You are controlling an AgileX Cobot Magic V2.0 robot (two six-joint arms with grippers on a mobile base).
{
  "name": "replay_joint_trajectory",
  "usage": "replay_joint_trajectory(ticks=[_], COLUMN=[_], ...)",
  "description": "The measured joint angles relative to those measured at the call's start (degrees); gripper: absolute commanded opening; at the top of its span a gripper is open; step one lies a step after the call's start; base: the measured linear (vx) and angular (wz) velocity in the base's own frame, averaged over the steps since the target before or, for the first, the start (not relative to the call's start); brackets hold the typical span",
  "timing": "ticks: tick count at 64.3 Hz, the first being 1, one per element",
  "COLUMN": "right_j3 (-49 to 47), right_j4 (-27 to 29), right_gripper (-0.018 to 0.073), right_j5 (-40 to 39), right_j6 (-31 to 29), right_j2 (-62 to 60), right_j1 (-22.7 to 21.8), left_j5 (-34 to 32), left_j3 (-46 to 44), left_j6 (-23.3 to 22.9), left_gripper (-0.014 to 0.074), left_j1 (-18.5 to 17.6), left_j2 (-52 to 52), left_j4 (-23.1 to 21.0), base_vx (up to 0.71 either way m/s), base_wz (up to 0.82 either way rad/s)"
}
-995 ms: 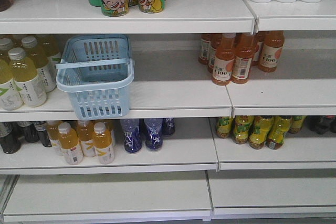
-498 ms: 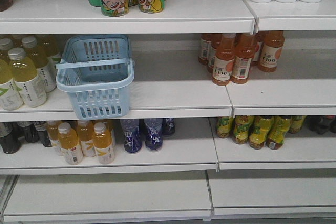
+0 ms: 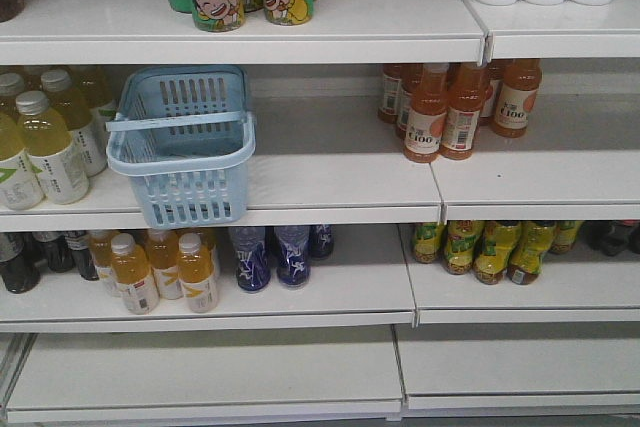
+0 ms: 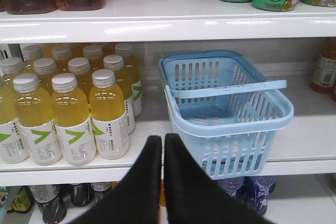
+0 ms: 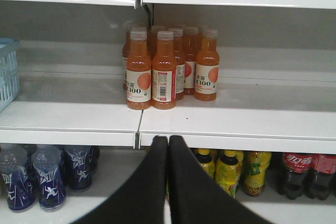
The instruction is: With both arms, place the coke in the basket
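The light blue basket [image 3: 186, 161] stands empty on the middle shelf at the left, its flat handle lying across the top. It also shows in the left wrist view [image 4: 237, 125], and its edge shows in the right wrist view [image 5: 5, 77]. My left gripper [image 4: 163, 139] is shut and empty, in front of the shelf edge just left of the basket. My right gripper [image 5: 168, 139] is shut and empty, below the orange bottles. The all-red coke is not in view. Neither arm shows in the front view.
Yellow-green drink bottles [image 4: 107, 114] stand close to the left of the basket. Orange bottles [image 5: 157, 72] stand on the middle shelf at the right. Dark cola bottles with red labels [image 5: 296, 174], yellow bottles [image 5: 228, 171] and blue bottles [image 5: 47, 179] are on the shelf below.
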Motion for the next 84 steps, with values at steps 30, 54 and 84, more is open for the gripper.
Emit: replay_joint_trajectory(ticks=[30, 54, 84], right_j3=[0.0, 0.0, 0.0], right_j4=[0.0, 0.0, 0.0], right_gripper=[-0.0010, -0.0010, -0.0010], right_j5=[0.0, 0.0, 0.0], right_j6=[0.0, 0.0, 0.0], right_j2=[0.0, 0.0, 0.0], right_j1=[0.0, 0.0, 0.0], left_j5=[-0.5, -3.3, -8.2], left_j3=[0.0, 0.0, -2.9], left_j6=[0.0, -5.6, -35.2], left_gripper=[0.0516, 0.0582, 0.0533], left_j1=[0.0, 0.0, -8.8], left_j2=[0.0, 1.1, 13.6], left_j4=[0.0, -0.5, -11.9], base_vx=[0.00, 0.00, 0.00], base_wz=[0.00, 0.00, 0.00])
